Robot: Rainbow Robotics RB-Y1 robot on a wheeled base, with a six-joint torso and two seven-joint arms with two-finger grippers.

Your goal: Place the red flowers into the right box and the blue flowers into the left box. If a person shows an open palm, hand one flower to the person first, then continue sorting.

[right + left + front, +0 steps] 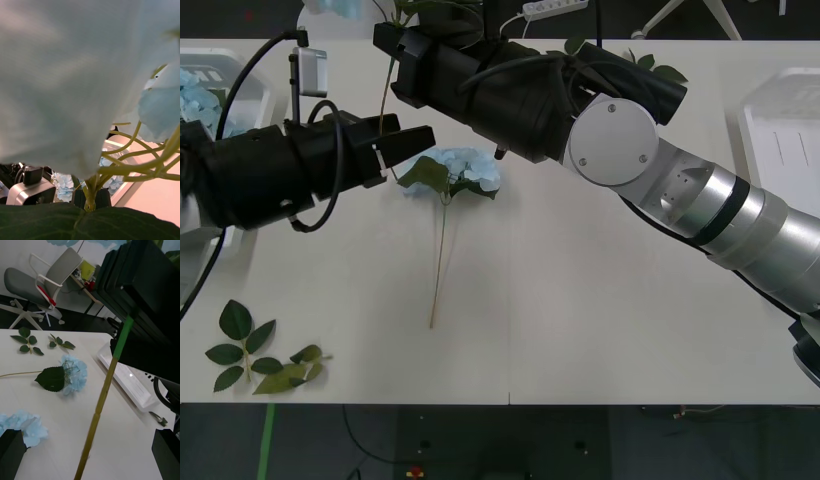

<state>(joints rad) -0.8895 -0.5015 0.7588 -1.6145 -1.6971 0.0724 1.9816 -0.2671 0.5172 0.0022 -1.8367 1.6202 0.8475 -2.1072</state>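
While the right gripper [387, 45] clamps a blue flower's stalk [101, 405], the left gripper [412, 143] gapes empty.

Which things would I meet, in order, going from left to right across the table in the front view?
Left box with blue flowers → leaf sprig → left gripper → blue flower lying on the table → right arm → right box.

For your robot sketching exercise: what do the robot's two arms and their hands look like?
The left hand is black and boxy with flat black fingers, on a black arm looped with black cables and carrying a small silver camera box. The right arm has silver cylindrical links, a white round joint cap and a black cabled forearm.
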